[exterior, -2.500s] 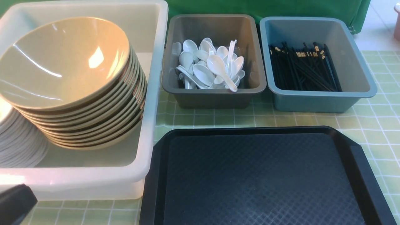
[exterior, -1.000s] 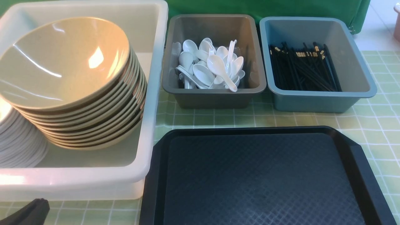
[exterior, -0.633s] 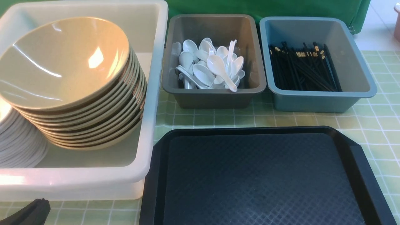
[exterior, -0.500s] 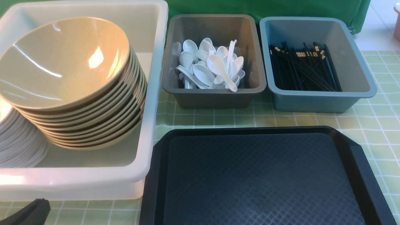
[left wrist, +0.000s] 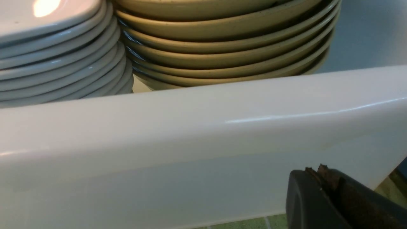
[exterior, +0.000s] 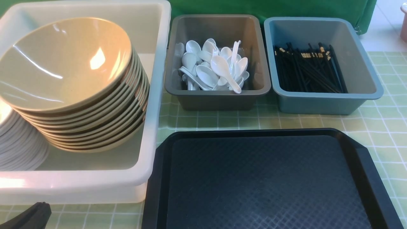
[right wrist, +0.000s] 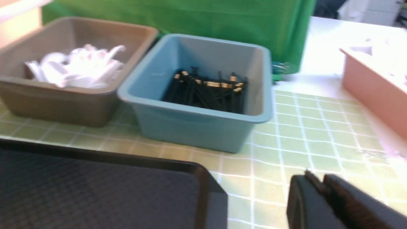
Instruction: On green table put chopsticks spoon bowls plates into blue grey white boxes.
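Bowls (exterior: 73, 86) (stacked) fill white box (exterior: 152, 95); tray (exterior: 264, 181) bare.

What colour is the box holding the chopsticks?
Blue plastic box, clearest in the front view.

A big black tray (exterior: 270, 181) lies flat. A pink box (right wrist: 375, 76) sits far off, maybe holding white things.

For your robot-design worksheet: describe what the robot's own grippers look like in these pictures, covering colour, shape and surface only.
Little of them shows. The left gripper has matte black, rounded fingers; the inner pads look rough and brownish, with a ragged top edge. In the front view it is just a black wedge at the bottom corner. The right gripper has the same smooth black fingers. No cables, markings or arm links are visible.
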Controlling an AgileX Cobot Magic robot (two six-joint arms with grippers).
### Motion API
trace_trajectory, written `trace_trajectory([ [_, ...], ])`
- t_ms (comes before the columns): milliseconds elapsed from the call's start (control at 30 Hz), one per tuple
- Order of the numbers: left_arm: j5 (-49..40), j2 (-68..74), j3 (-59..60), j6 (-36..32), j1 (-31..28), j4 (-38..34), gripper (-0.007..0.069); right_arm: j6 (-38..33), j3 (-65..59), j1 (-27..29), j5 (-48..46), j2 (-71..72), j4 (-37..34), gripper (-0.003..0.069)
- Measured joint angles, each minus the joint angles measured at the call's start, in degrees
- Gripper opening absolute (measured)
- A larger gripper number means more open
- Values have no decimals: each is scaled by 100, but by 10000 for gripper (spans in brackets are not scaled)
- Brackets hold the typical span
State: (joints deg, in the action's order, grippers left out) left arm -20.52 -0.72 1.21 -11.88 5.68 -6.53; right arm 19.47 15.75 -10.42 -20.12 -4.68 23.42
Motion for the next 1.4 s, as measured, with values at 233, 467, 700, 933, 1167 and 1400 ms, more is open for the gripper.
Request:
trace_trajectory([
  [233,0,0,0,0,0,0,-1,-145,-22,74,12,0,113,78],
  [467,0,0,0,0,0,0,-1,-532,-139,74,10,0,274,86],
  [700,0,0,0,0,0,0,-1,-1826,-619,74,14,0,-281,90],
  [933,0,0,0,0,0,0,-1,-1882,-1387,365,4,0,-1184,99],
  [1167,-6,0,0,17,0,0,-1,-1392,-1622,629,463,190,-1201,102],
  [1400,-6,0,0,19,0,0,-1,-1352,-1628,760,463,522,-1208,110],
])
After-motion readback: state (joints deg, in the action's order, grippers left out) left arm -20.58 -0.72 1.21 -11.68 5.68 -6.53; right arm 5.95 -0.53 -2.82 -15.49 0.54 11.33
